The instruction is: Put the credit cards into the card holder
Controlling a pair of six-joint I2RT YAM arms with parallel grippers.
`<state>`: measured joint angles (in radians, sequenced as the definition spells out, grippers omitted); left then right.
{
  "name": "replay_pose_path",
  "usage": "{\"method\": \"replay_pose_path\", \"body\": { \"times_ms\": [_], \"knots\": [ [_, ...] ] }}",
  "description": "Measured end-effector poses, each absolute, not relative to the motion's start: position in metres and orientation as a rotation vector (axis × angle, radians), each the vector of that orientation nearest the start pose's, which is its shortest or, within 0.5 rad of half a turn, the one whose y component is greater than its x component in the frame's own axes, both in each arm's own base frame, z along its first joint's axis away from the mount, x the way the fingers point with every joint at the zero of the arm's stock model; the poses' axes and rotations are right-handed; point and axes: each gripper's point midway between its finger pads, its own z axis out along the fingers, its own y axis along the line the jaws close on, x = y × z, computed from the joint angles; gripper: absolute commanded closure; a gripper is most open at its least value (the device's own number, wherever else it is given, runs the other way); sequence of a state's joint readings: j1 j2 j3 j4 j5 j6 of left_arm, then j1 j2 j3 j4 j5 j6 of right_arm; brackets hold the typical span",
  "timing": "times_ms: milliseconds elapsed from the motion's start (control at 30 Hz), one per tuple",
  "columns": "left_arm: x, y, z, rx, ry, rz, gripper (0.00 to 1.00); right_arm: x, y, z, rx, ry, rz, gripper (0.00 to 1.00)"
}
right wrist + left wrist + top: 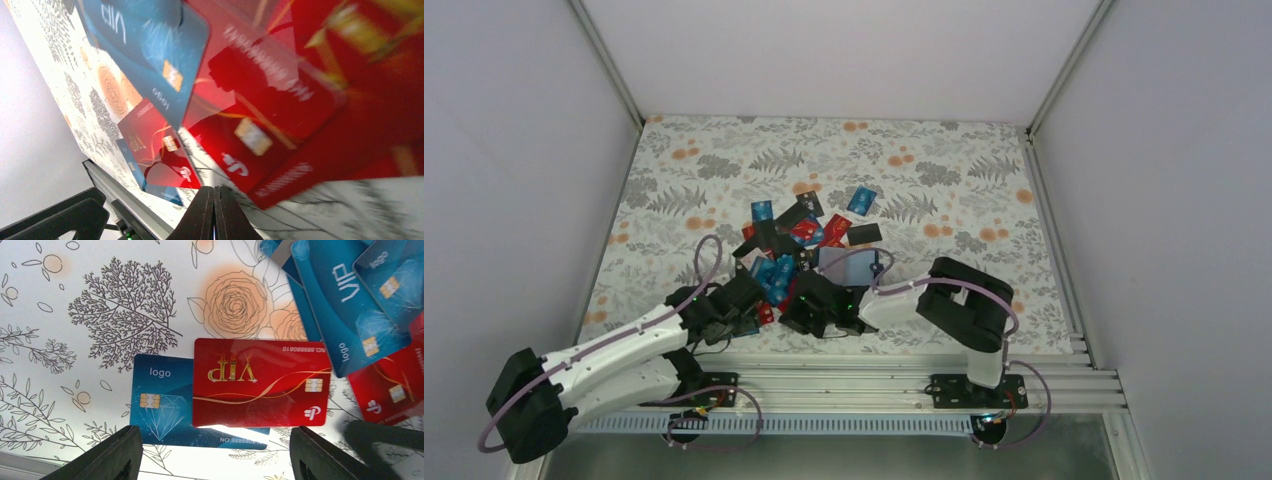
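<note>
Barely started, I'd say. The credit cards point(796, 232) lie loose in a heap just past both pincers, and I can't see any slotted into the card holder point(849, 264), which sits open right beyond the right pincer point(214, 192). That one's clamped fully shut with nothing visibly pinched. The left pincer point(216, 455) gapes wide and empty, with a red card point(261, 382) just ahead of its tips, overlapping a blue card point(160, 402).

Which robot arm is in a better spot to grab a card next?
Probably left. The left gripper is open just above a red VIP card, fingers spread wide. The right gripper is shut.
</note>
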<state>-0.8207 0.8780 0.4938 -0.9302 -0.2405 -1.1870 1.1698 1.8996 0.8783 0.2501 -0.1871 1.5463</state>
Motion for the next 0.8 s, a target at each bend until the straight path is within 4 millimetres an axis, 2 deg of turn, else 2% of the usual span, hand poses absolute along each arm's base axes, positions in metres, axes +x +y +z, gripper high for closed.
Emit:
{"method": "replay_pose_path", "body": {
  "times_ms": [133, 200, 300, 433, 567, 667, 800],
  "knots": [
    [0.138, -0.089, 0.040, -0.553, 2.776, -0.062, 0.26, 0.157, 0.413, 0.017, 0.396, 2.846, 1.193, 0.91],
    [0.138, -0.088, 0.037, -0.560, 2.777, -0.039, 0.26, 0.162, 0.403, 0.020, 0.354, 2.839, 1.156, 0.82],
    [0.142, -0.088, 0.037, -0.575, 2.759, -0.038, 0.26, 0.176, 0.391, 0.035, 0.251, 2.794, 1.121, 0.72],
    [0.151, -0.089, 0.040, -0.579, 2.731, -0.034, 0.27, 0.192, 0.382, 0.058, 0.110, 2.715, 1.117, 0.66],
    [0.175, -0.099, 0.055, -0.567, 2.676, -0.083, 0.36, 0.203, 0.377, 0.068, -0.021, 2.668, 1.122, 0.63],
    [0.199, -0.104, 0.064, -0.572, 2.638, -0.124, 0.39, 0.207, 0.375, 0.062, -0.107, 2.676, 1.122, 0.59],
    [0.225, -0.104, 0.065, -0.558, 2.636, -0.127, 0.41, 0.212, 0.378, 0.050, -0.162, 2.711, 1.132, 0.58]
  ]
}}
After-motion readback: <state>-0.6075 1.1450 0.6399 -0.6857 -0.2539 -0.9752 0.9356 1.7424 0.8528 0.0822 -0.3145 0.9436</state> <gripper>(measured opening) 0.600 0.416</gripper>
